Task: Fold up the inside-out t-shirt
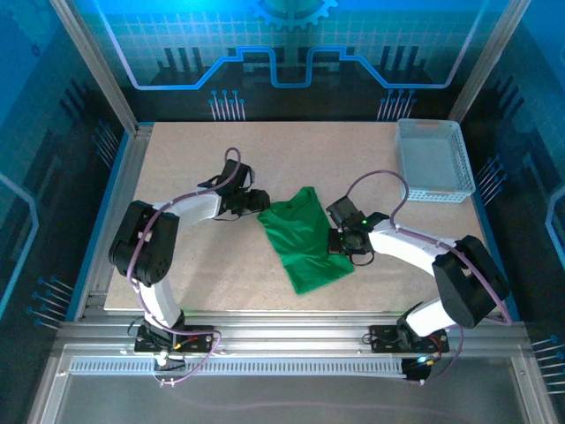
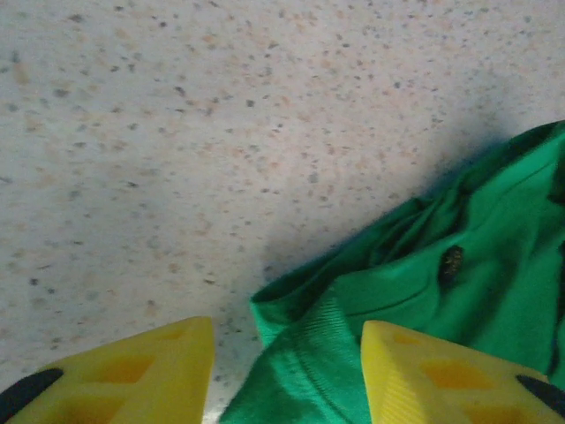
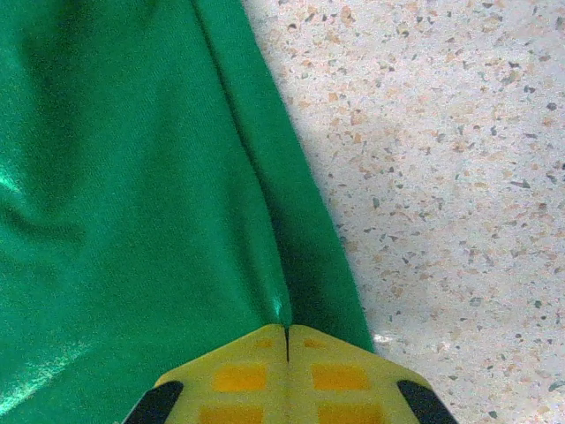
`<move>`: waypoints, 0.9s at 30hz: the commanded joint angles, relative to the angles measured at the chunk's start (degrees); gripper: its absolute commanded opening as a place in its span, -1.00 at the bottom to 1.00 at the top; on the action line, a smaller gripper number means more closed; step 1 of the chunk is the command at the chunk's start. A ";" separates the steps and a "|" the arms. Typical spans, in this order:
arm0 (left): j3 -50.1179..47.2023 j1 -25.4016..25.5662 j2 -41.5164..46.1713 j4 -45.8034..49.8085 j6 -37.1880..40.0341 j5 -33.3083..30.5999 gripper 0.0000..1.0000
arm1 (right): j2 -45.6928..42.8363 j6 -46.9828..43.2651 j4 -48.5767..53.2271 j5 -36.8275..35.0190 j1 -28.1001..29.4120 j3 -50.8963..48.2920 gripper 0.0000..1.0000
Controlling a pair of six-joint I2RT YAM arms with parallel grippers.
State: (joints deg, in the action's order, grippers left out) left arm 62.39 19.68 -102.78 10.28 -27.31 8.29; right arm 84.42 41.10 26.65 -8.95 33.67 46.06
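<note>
Top external view: the left arm rises from its base at the near left, bends at a raised elbow and reaches right, low over the speckled beige bench [image 1: 194, 274]. It brings the left tool [image 1: 256, 201] to the far left corner of the bright green soft cloth t-shirt [image 1: 305, 243], which lies nearly flat mid-bench between the two arms. In the left wrist view its yellow fingers [image 2: 150, 375] stand wide apart, with the ribbed collar edge lying loose between them and a small dark brown tag [image 2: 451, 263] just beyond. The right arm reaches left from the near right, and the right tool [image 1: 339, 240] sits at the t-shirt's right edge, fingers [image 3: 238, 375] pressed together on a fold of the cloth. A white plastic mesh basket [image 1: 433, 161] stands at the far right, well apart from the t-shirt.
</note>
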 commanded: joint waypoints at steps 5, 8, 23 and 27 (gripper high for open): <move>2.59 1.32 -4.50 -1.25 -0.29 3.66 -0.16 | -0.57 1.14 -0.20 -0.34 -0.18 -0.88 -1.00; 3.77 1.58 -5.44 -0.79 -0.12 3.48 -0.40 | -0.84 1.35 -0.05 -0.68 -0.18 -1.31 -1.00; 7.85 1.09 -6.17 -0.17 -1.62 1.54 -1.00 | -4.75 1.82 1.45 -3.34 0.51 -2.49 -1.00; 9.53 0.27 -6.43 -1.04 -3.10 1.60 -1.00 | -10.39 2.35 1.36 -5.17 1.22 -5.48 -1.00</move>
State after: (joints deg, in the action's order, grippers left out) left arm 69.21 20.71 -108.84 9.61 -28.67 10.76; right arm 77.54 42.22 26.15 -11.25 34.11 42.52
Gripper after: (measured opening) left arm 0.053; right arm 0.058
